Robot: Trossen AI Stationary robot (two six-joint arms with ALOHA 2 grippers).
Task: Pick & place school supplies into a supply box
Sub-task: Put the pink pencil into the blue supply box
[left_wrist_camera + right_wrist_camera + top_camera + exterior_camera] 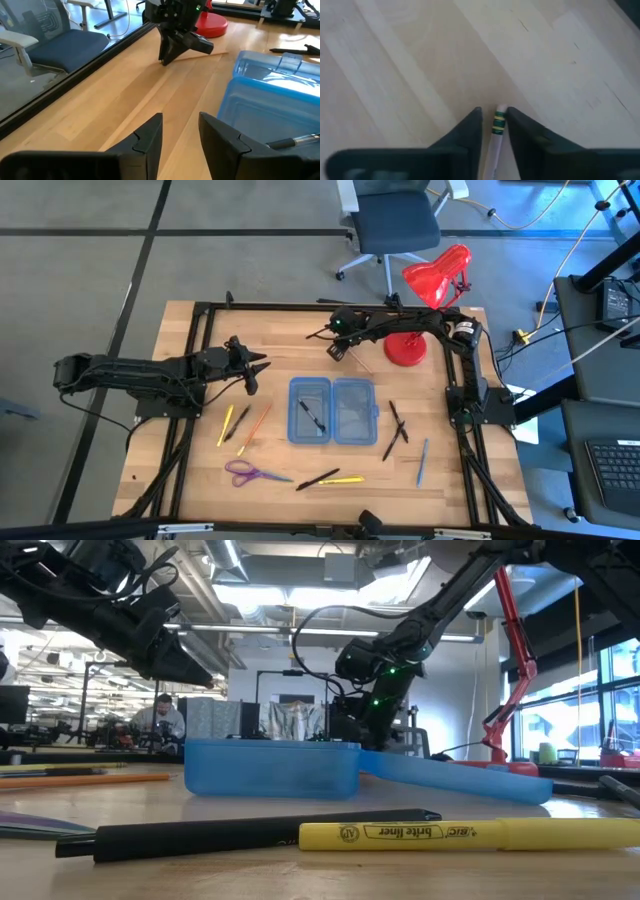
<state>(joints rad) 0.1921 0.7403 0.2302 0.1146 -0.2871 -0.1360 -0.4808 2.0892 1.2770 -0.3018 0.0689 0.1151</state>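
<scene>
The open blue supply box (350, 425) lies mid-table with a black pen (313, 417) in its left half. Around it lie a yellow pencil (226, 424), a black pen (241, 419), an orange pencil (256, 427), purple scissors (250, 473), another black pen (317, 479), a yellow highlighter (343, 479), crossed black pens (397, 425) and a blue pen (422, 460). My right gripper (338, 350) is beyond the box, closing on a wood-coloured pencil (362, 361). My left gripper (260, 367) hovers open, left of the box's far corner. My right gripper (494, 112) has the pencil between its two fingers, not yet pinched, at the green-banded ferrule (498, 124). The white eraser sticks out just past the fingertips. The fingers slant down from the table's right and lie along the pencil. Its shaft (210, 54) runs back under the gripper, low over the wood.
A red desk lamp (432, 280) stands with its round base (405, 348) just right of the right gripper. A black frame rail (300, 307) runs along the table's far edge. Bare wood lies between my two grippers, beyond the box.
</scene>
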